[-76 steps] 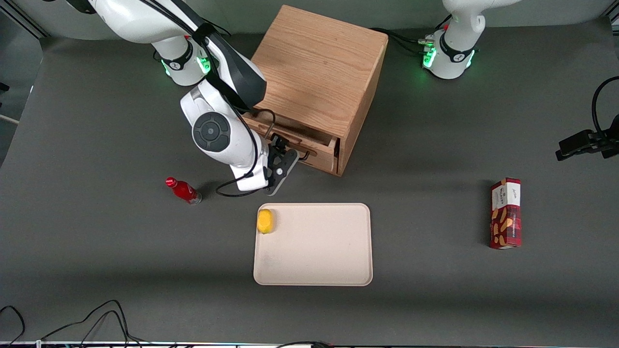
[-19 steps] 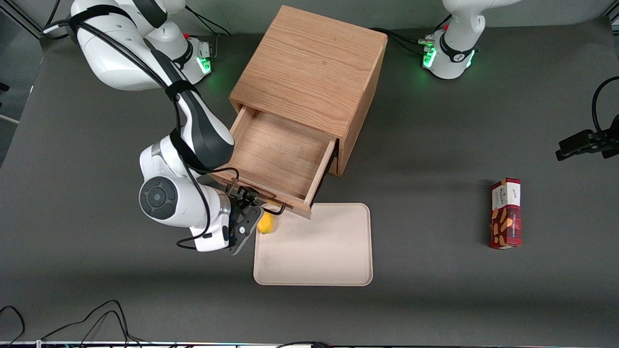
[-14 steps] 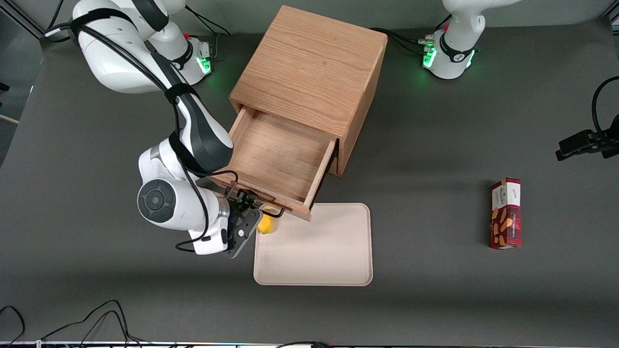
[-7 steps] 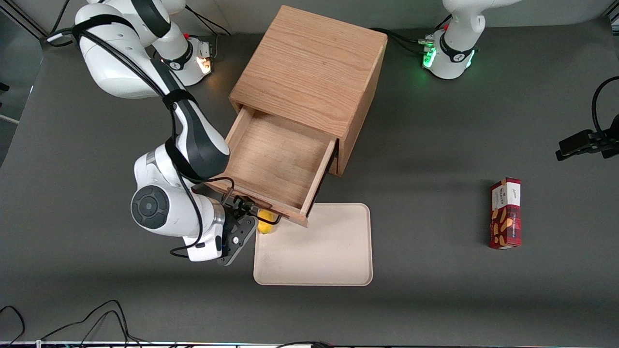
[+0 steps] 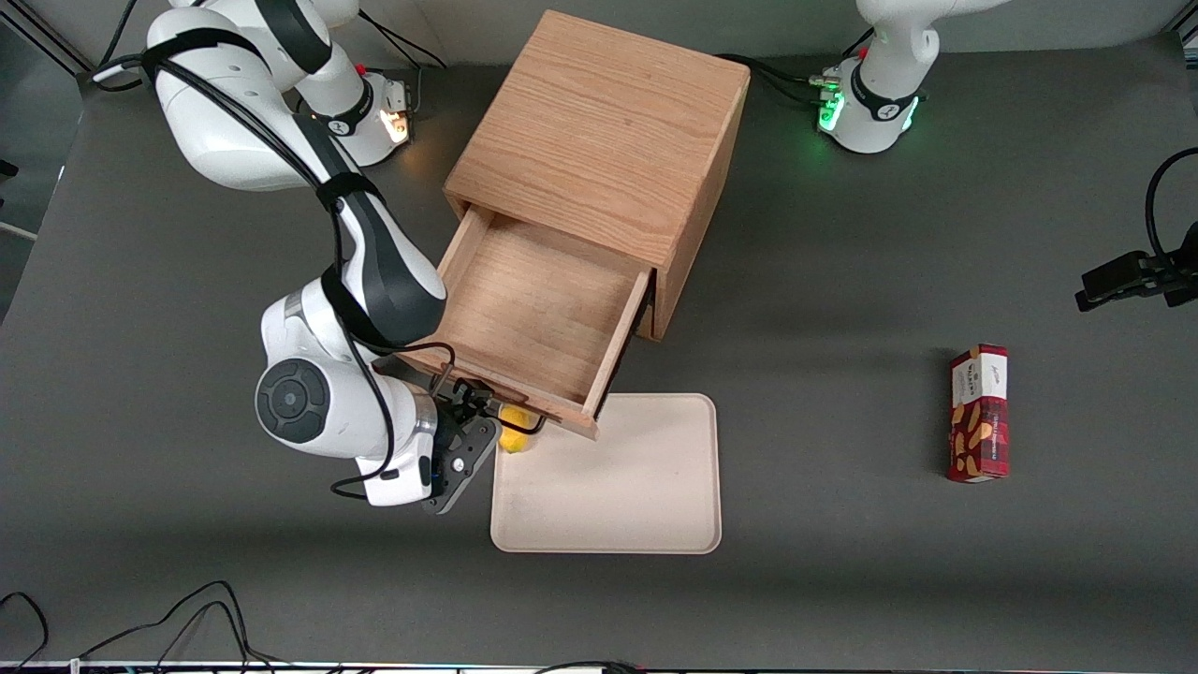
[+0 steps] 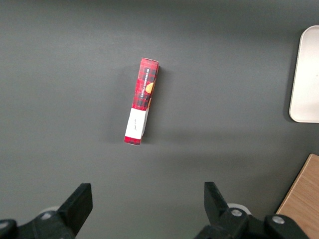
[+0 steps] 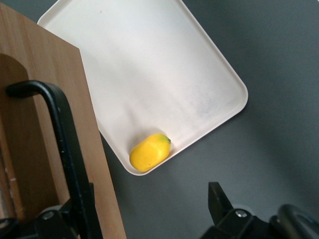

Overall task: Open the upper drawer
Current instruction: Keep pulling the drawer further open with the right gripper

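The upper drawer of the light oak cabinet is seen pulled well out toward the front camera, its bare wooden floor exposed and nothing held in it. Its black bar handle is seen at the drawer's front face, which overhangs the edge of a cream tray. The tool is positioned at that handle; in the right wrist view its two fingers are spread wide, one finger lying against the bar and the other standing well clear of it, so nothing is clamped. A yellow lemon-like fruit is lodged in a corner of the tray, just beneath the drawer front and beside the tool. The tray is set on the dark grey worktop, nearer the front camera than the cabinet. A red snack box is laid flat toward the parked arm's end of the worktop, well apart from tray and cabinet.
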You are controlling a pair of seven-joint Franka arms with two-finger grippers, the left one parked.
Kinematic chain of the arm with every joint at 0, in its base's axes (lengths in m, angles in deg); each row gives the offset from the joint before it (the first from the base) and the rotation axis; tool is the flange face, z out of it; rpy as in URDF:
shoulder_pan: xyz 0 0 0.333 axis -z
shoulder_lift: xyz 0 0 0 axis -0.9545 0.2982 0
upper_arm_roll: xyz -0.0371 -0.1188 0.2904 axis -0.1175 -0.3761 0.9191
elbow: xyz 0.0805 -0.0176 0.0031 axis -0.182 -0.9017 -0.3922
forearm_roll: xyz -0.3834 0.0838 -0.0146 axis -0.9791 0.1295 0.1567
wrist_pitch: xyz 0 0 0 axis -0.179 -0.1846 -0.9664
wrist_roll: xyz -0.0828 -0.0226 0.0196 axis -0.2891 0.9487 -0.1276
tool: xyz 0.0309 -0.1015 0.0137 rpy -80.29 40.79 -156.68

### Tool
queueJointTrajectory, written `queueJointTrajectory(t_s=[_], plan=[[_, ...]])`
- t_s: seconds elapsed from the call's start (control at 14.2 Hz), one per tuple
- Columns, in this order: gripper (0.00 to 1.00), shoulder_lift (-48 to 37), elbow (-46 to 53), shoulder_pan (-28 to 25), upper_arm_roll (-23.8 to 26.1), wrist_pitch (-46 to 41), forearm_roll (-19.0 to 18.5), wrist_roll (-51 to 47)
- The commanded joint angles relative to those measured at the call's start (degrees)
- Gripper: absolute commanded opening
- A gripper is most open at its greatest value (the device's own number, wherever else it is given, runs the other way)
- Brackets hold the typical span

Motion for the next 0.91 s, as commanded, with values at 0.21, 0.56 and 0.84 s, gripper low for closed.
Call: queueJointTrajectory(t_s=[0.21, 0.56, 0.84], plan=[[1.00, 2.39, 4.47, -1.06, -0.63, -2.99, -0.82, 0.32], [1.00, 2.22, 5.26, -0.26, -0.45, -4.75, -0.82, 0.50], [1.00, 2.13, 6.67, -0.09, -0.45, -6.77, -0.46, 0.50]])
